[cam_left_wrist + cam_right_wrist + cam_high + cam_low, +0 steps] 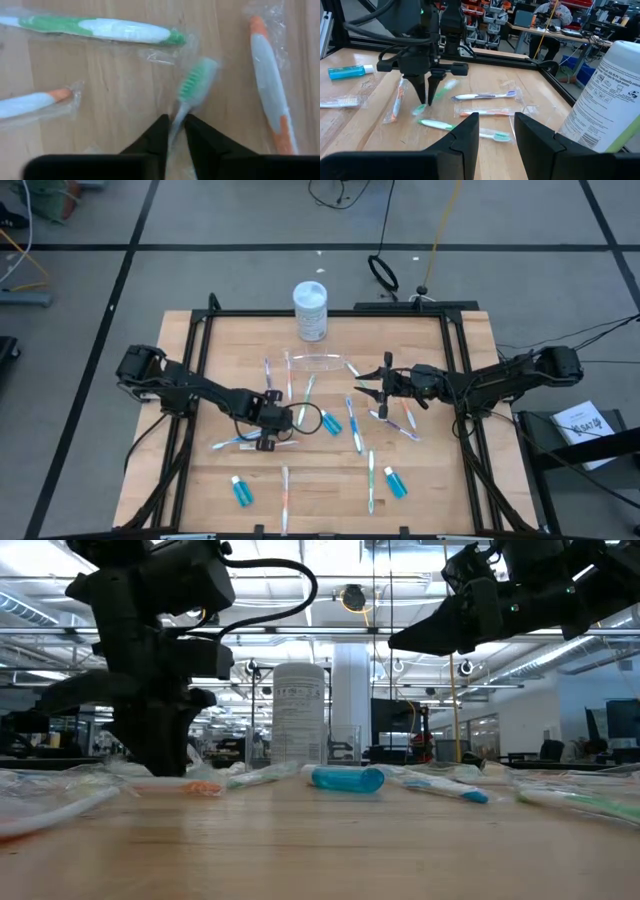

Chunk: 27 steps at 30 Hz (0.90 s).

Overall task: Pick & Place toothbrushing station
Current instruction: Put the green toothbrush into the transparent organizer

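Note:
The toothbrushing station, a clear plastic holder (318, 362), lies on the wooden table just in front of the white lidded jar (310, 310); no gripper touches it. My left gripper (176, 120) points down at the table's middle left (267, 435), shut on a wrapped green-bristled toothbrush (197, 82). My right gripper (496, 120) hangs level and open above the table's middle right (365, 387), with nothing between its fingers. My left gripper pinches the green-bristled toothbrush at its thin neck (181, 107), just below the head, between its two fingers (159, 135). The fingers come from above, pointing steeply down. The toothbrush lies on the table in its clear wrap, its head sticking out past the fingertips.
Several wrapped toothbrushes lie around the left gripper: a green-and-white one (95, 27) and two with orange (272, 95) (35, 102). Blue toothpaste tubes (240, 490) (393, 482) (330, 422) lie about the table. A black frame (330, 313) borders it.

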Available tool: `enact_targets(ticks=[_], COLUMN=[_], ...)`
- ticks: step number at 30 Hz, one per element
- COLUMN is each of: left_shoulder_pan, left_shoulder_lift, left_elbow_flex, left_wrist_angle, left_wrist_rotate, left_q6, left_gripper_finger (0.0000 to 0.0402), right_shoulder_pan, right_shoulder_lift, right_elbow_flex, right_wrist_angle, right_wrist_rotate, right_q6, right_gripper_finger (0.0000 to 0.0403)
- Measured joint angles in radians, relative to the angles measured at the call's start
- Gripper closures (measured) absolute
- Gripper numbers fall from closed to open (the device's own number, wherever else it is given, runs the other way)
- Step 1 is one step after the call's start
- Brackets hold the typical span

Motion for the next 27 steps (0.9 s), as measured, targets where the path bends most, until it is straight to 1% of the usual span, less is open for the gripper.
enact_targets(ticks=[2, 3, 6, 8, 11, 14, 17, 19, 23, 25, 27], left_shoulder_pan=[0.001, 0.002, -0.002, -0.008, -0.014, -0.015, -0.013, -0.008, 0.036, 0.069, 0.113], left_shoulder_lift=[-0.017, -0.030, -0.074, -0.114, -0.184, -0.267, -0.338, -0.367, -0.379, -0.373, -0.362], left_elbow_flex=[-0.002, -0.005, -0.006, -0.006, -0.005, -0.005, -0.005, -0.005, -0.003, -0.003, -0.002], left_wrist_angle=[0.006, 0.002, -0.008, 0.004, 0.005, 0.052, 0.207, 0.367, 0.679, 0.791, 0.867], left_wrist_rotate=[0.009, 0.011, -0.012, -0.051, -0.128, -0.255, -0.384, -0.438, -0.434, -0.425, -0.417], left_q6=[0.003, 0.001, -0.001, 0.002, 0.028, 0.034, 0.108, 0.193, 0.312, 0.347, 0.366], left_gripper_finger=[0.0386, 0.0392, 0.0384, 0.0385, 0.0396, 0.0392, 0.0396, 0.0398, 0.0392, 0.0397, 0.0399], right_shoulder_pan=[0.000, 0.000, 0.000, 0.000, 0.000, 0.000, 0.000, 0.000, 0.000, 0.000, 0.000], right_shoulder_lift=[0.000, 0.000, 0.000, 0.000, 0.000, 0.000, 0.000, 0.000, 0.000, 0.000, 0.000], right_elbow_flex=[0.000, 0.000, 0.000, 0.000, 0.000, 0.000, 0.000, 0.000, 0.000, 0.000, 0.000], right_wrist_angle=[0.000, 0.000, 0.000, 0.000, 0.000, 0.000, -0.001, -0.005, -0.008, -0.010, -0.015], right_wrist_rotate=[0.000, 0.000, 0.000, 0.000, 0.000, 0.000, 0.000, 0.000, 0.000, 0.000, 0.000], right_q6=[0.000, 0.000, 0.000, 0.000, 0.000, 0.000, 0.000, 0.000, 0.000, 0.000, 0.000], right_gripper_finger=[0.0286, 0.0286, 0.0286, 0.0286, 0.0286, 0.0286, 0.0286, 0.0286, 0.0286, 0.0286, 0.0286])
